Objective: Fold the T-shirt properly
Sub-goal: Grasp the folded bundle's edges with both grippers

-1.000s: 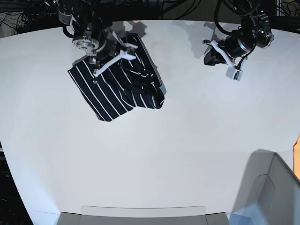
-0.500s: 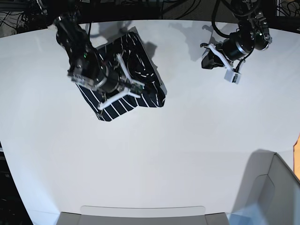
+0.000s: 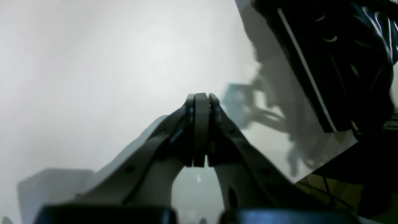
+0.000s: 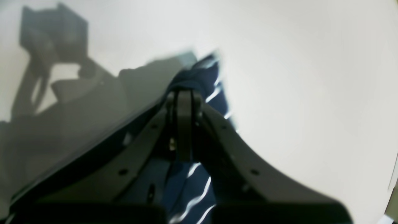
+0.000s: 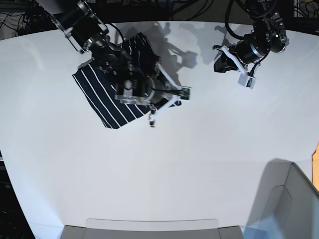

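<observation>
base view: the white worktop carries the t-shirt as a folded bundle near its far left corner, with the right gripper over the bundle's near right edge, fingers pressed together. whether they pinch cloth i cannot tell; a snagged fold could drag open. the left gripper, fingers together and holding nothing, hangs near the far right edge.
</observation>
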Robot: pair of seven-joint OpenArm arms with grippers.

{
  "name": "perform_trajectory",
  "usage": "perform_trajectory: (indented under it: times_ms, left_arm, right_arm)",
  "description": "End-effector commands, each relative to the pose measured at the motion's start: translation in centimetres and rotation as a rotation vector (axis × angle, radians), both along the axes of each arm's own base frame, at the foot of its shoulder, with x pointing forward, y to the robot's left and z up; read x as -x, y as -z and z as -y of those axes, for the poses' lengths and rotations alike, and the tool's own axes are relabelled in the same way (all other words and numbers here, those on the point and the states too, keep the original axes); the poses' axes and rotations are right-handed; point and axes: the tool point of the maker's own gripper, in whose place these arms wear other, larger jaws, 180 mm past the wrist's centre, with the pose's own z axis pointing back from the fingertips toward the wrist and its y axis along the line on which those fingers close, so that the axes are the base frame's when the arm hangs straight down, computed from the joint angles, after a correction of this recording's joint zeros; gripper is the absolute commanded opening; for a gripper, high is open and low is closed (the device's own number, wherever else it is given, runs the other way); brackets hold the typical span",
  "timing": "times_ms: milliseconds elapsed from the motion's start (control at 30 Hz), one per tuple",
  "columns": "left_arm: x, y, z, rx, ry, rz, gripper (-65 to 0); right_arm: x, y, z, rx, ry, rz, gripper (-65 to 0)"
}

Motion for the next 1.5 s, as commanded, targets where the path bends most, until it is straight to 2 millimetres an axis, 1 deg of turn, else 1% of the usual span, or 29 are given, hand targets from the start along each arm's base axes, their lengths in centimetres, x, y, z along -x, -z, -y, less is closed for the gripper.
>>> perform_trajectory:
  times_ms: [0,100,200,267,333,400,500,533,567,633,667,700,767,833,900,967,1000,1033,1100,1267,1300,1367,1400,1467]
  left_arm:
    - [-0.6,-0.9,0.0,0.010,-0.002,0.040,-65.0]
    - [-0.6,-0.9,0.0,0.010,-0.002,0.040,-65.0]
    - [-0.6,-0.9,0.0,0.010,-0.002,0.040,-65.0]
    - [-0.6,-0.9,0.0,0.010,-0.002,0.040,-65.0]
    - [-0.6,-0.9,0.0,0.010,-0.002,0.040,-65.0]
    - [-0.7,-0.9,0.0,0.010,-0.002,0.041,-65.0]
    - [-1.0,-1.7,0.2,0.002,0.008,0.068,-65.0]
    - [-1.2,-2.3,0.6,-0.001,0.022,0.087,-65.0]
    - [-1.4,-2.9,1.7,0.004,0.056,0.109,-65.0]
    - [-1.4,-3.8,3.9,0.018,0.124,0.137,-65.0]
    - [-1.7,-4.4,4.9,0.027,0.152,0.160,-65.0]
    - [-2.3,-5.0,5.6,0.037,0.170,0.189,-65.0]
    - [-3.2,-6.1,7.5,0.073,0.208,0.242,-65.0]
    - [-3.6,-6.9,9.4,0.112,0.244,0.281,-65.0]
    - [-3.2,-7.3,11.4,0.153,0.290,0.297,-65.0]
    - [-3.0,-8.1,13.6,0.191,0.347,0.323,-65.0]
    - [-3.1,-8.7,14.8,0.209,0.380,0.344,-65.0]
    - [-2.9,-8.8,15.7,0.211,0.411,0.353,-65.0]
    - [-2.5,-8.4,17.1,0.175,0.471,0.357,-65.0]
    - [-0.4,-6.5,21.0,0.000,0.688,0.377,-65.0]
    - [0.0,-6.1,21.5,-0.036,0.724,0.384,-65.0]
    - [0.4,-4.8,21.8,-0.111,0.772,0.377,-65.0]
    - [0.5,-4.0,21.6,-0.152,0.787,0.367,-65.0]
    - [0.4,-2.1,20.7,-0.236,0.798,0.333,-65.0]
  right_arm:
    - [-0.7,-1.0,-1.1,-0.031,-0.024,0.021,-65.0]
    - [-0.4,-1.5,-3.3,-0.104,-0.054,0.013,-65.0]
    - [-0.9,-2.9,-3.8,-0.157,-0.058,0.040,-65.0]
    - [-2.2,-4.3,-3.0,-0.193,-0.013,0.070,-65.0]
    - [-4.3,-5.7,-0.9,-0.233,0.080,0.103,-65.0]
    - [-5.9,-6.9,1.0,-0.261,0.157,0.133,-65.0]
    - [-8.5,-8.6,6.1,-0.261,0.290,0.202,-65.0]
    - [-9.4,-8.8,8.8,-0.245,0.353,0.220,-65.0]
    - [-10.1,-8.9,11.4,-0.229,0.412,0.234,-65.0]
    - [-10.5,-8.4,16.4,-0.190,0.530,0.238,-65.0]
    - [-10.6,-8.3,19.0,-0.166,0.592,0.240,-65.0]
    - [-10.5,-8.3,20.8,-0.146,0.634,0.245,-65.0]
    - [-9.8,-7.9,24.4,-0.110,0.725,0.240,-65.0]
    - [-8.7,-7.2,27.4,-0.057,0.781,0.228,-65.0]
    - [-7.4,-6.1,29.2,-0.002,0.794,0.203,-65.0]
    - [-6.0,-4.8,30.2,0.045,0.792,0.172,-65.0]
    - [-5.3,-4.2,30.4,0.060,0.790,0.154,-65.0]
    - [-4.8,-3.7,30.6,0.071,0.790,0.141,-65.0]
    - [-4.0,-2.9,30.6,0.083,0.790,0.120,-65.0]
    - [-1.8,-0.9,30.7,0.111,0.786,0.060,-65.0]
    - [-1.6,-0.8,30.7,0.112,0.785,0.055,-65.0]
    - [-1.3,-0.5,30.6,0.114,0.783,0.046,-65.0]
    - [-1.3,-0.5,30.5,0.112,0.781,0.045,-65.0]
    - [-0.8,0.2,29.9,0.122,0.758,0.026,-65.0]
